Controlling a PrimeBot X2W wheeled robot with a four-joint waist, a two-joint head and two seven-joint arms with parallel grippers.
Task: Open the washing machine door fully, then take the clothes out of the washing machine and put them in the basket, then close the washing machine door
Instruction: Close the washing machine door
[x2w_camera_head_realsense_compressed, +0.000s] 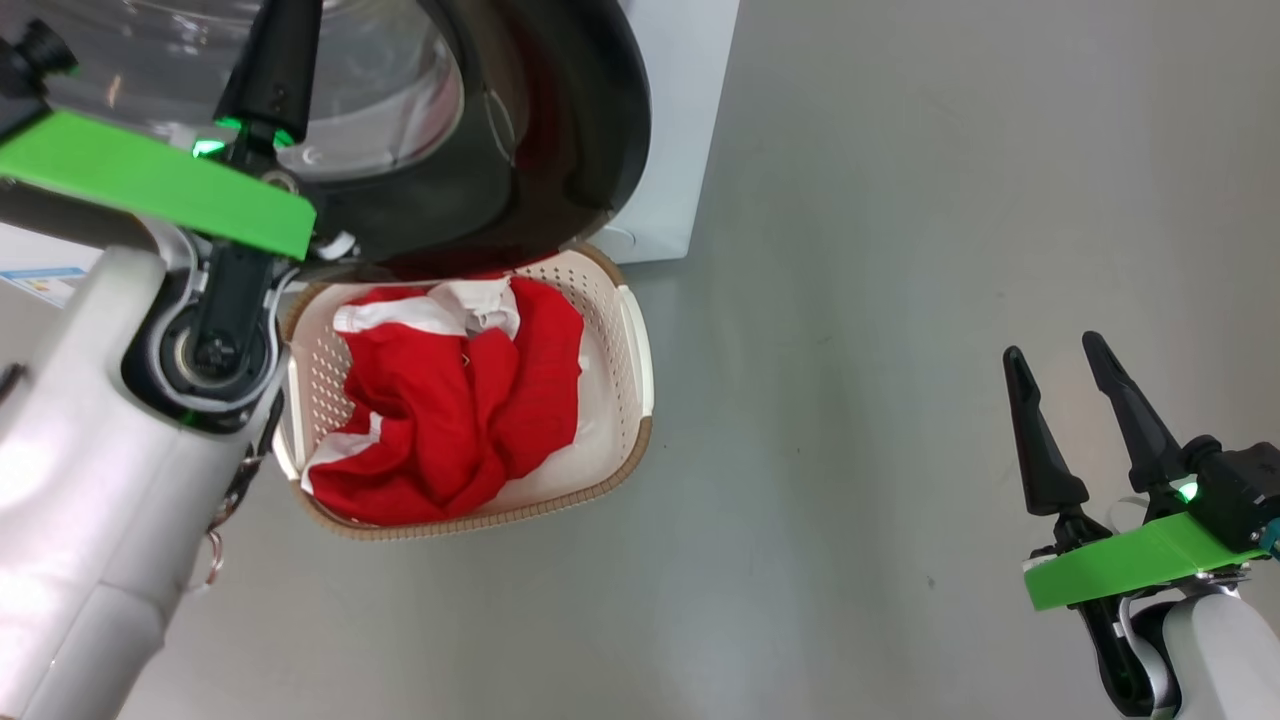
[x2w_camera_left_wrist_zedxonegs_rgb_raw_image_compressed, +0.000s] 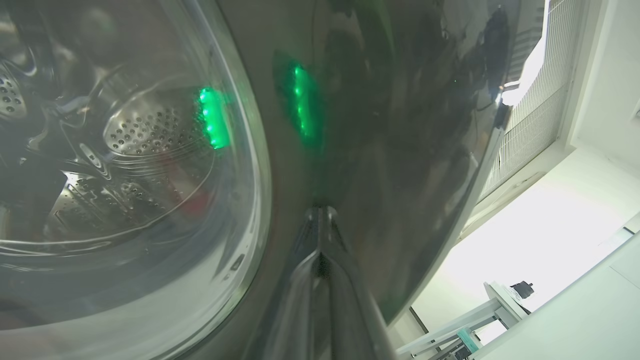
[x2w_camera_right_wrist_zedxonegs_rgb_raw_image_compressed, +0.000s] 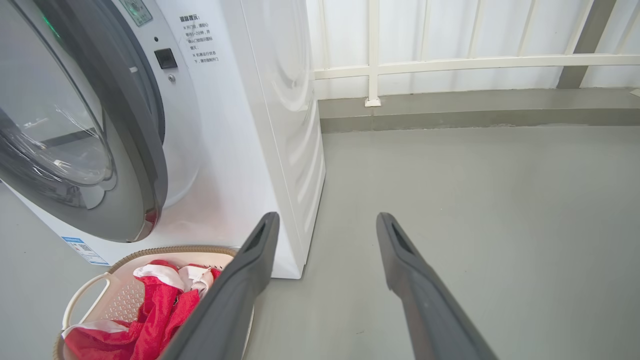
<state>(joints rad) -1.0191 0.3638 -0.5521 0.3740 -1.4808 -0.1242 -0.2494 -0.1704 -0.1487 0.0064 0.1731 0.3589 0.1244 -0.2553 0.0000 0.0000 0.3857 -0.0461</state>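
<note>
Grey floor (x2w_camera_head_realsense_compressed: 900, 300), white railing (x2w_camera_right_wrist_zedxonegs_rgb_raw_image_compressed: 450, 62)

Up and to the left of my right gripper (x2w_camera_right_wrist_zedxonegs_rgb_raw_image_compressed: 326, 216), the washing machine (x2w_camera_right_wrist_zedxonegs_rgb_raw_image_compressed: 240, 150) carries a printed notice (x2w_camera_right_wrist_zedxonegs_rgb_raw_image_compressed: 198, 40) in Chinese characters (too small to read). Its blue label (x2w_camera_right_wrist_zedxonegs_rgb_raw_image_compressed: 85, 250), lower left, is also illegible.

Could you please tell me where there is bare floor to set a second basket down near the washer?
The grey floor between the basket, the washing machine and the right claw is bare. Crowded under the door, which overhangs the basket.
</note>
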